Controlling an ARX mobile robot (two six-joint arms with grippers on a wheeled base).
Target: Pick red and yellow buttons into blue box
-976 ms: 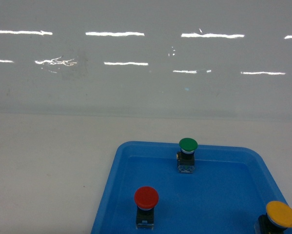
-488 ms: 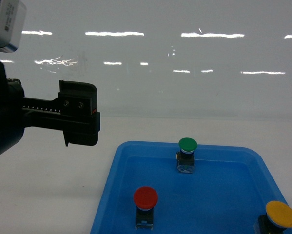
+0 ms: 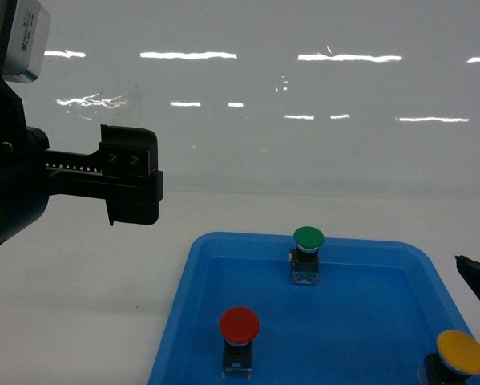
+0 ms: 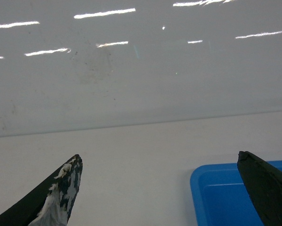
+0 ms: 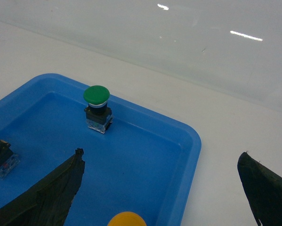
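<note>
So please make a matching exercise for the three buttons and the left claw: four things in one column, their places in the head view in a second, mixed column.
Things:
1. red button
2. yellow button
3. green button
4. left claw

Places:
A. far edge of the blue tray
B. above the bare table, left of the tray
C. tray's near right corner
D. tray's near left part

Pairs: 1-D, 2-C, 3-A, 4-B

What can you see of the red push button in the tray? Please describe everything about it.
The red push button has a round, matte red mushroom cap on a small dark blocky base with a paler, clear-looking lower part. It stands upright on the floor of the shallow blue tray, near the tray's front left corner. Nothing else touches it: no gripper is on it, and the green button and yellow button stand well apart. In the right wrist view only its edge shows at the left border.
</note>
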